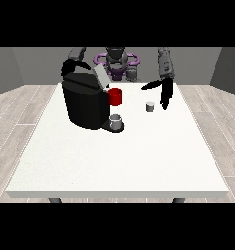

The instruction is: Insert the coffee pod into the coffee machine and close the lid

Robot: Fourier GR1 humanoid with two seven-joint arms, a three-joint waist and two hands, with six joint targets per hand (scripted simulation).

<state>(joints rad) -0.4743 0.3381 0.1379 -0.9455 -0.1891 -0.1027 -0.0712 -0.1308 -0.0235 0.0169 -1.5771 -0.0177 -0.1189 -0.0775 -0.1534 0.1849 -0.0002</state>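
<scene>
Front view showed the hand at the view's right [164, 95] open, fingers hanging straight just right of the pod [150, 106] on the bench [114, 156], right of centre. It likely needed to straddle the pod before closing. Left stood the machine [85, 105], lid [100, 77] raised.

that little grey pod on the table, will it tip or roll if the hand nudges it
The coffee pod stands upright, short and squat, so a nudge would probably slide it rather than tip it. Knocked over, its round body would likely roll. It looks small beside the hand at the view's right, so probably light.
</scene>
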